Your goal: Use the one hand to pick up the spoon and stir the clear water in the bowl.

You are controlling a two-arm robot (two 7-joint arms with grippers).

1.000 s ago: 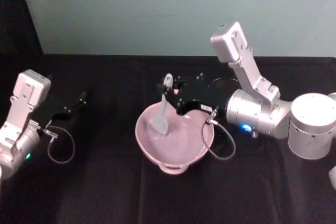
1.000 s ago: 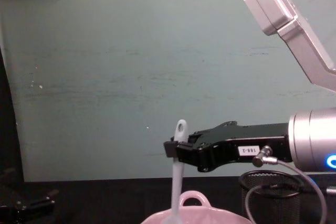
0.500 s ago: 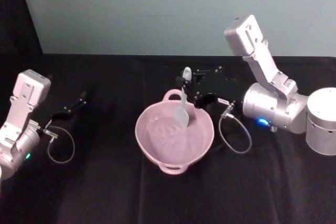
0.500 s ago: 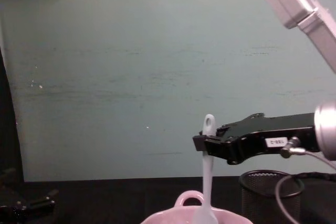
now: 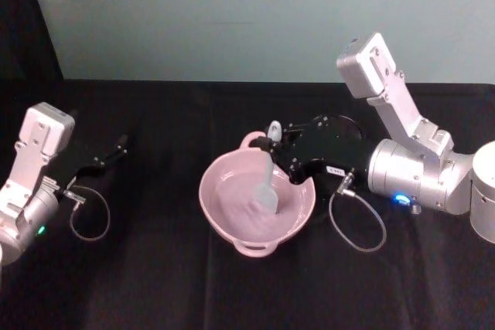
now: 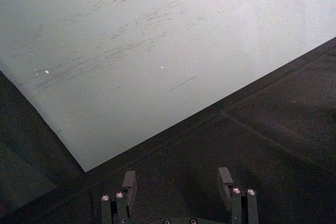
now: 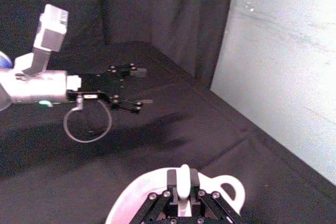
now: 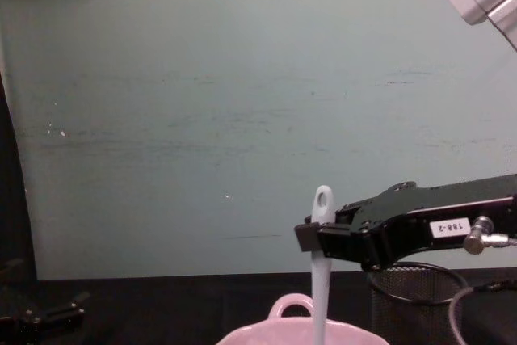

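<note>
The white spoon (image 5: 270, 169) stands nearly upright at the centre of the head view, paddle head down inside the pink bowl (image 5: 207, 183) on the black counter (image 5: 155, 284); the chest view's lower edge cuts off that head and most of the bowl. The right hand (image 5: 277, 144), reaching in from the right, is clenched on the handle just below its oval hole, partly hiding a black wire-mesh cup (image 8: 408, 305). At far left the left hand (image 5: 116, 148) sits released, fingers apart.
</note>
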